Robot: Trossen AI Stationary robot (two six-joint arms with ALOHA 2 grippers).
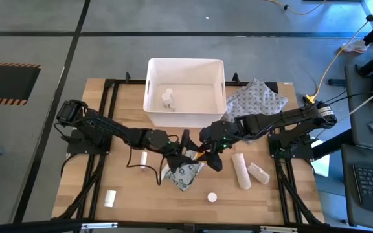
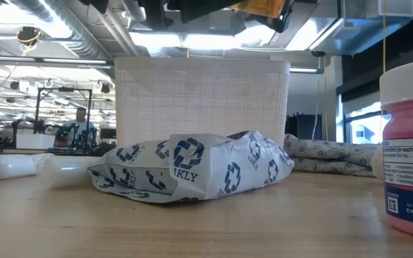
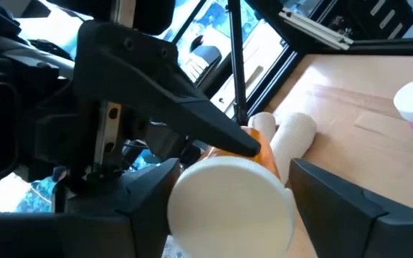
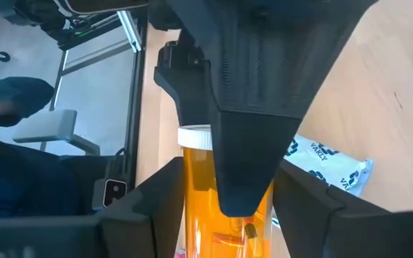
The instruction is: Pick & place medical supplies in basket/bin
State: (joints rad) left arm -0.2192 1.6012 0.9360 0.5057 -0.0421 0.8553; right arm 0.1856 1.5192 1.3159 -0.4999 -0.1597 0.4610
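An orange pill bottle (image 1: 200,154) with a white cap is held above the table's middle, between my two grippers. My left gripper (image 1: 188,147) comes from the left and my right gripper (image 1: 207,153) from the right; only the right one is shut on the bottle. Under them a flat dotted packet (image 1: 184,173) lies on the wood, crumpled in the low view (image 2: 192,168). Two cream gauze rolls (image 1: 241,170) lie to its right. A white-capped bottle (image 1: 212,197) stands near the table's near edge. The white bin (image 1: 151,90) holds a small white bottle (image 1: 168,98). My left gripper is around the orange bottle at its white cap end (image 3: 228,208), the two fingers (image 3: 156,190) part open, coming level from the table's left, along the bottle. The bottle lies roughly level, clear of the table. My right gripper holds the bottle's orange body (image 4: 196,193) between its two fingers (image 4: 160,204), coming from the table's right. One left finger (image 4: 253,143) lies over the bottle and hides part of the contact.
A grey patterned cloth pouch (image 1: 256,98) lies right of the bin. Small white tubes lie at the left (image 1: 143,157) and near-left (image 1: 111,197). The low view shows a pink bottle (image 2: 411,150) close by and a person far off in the room (image 2: 82,118).
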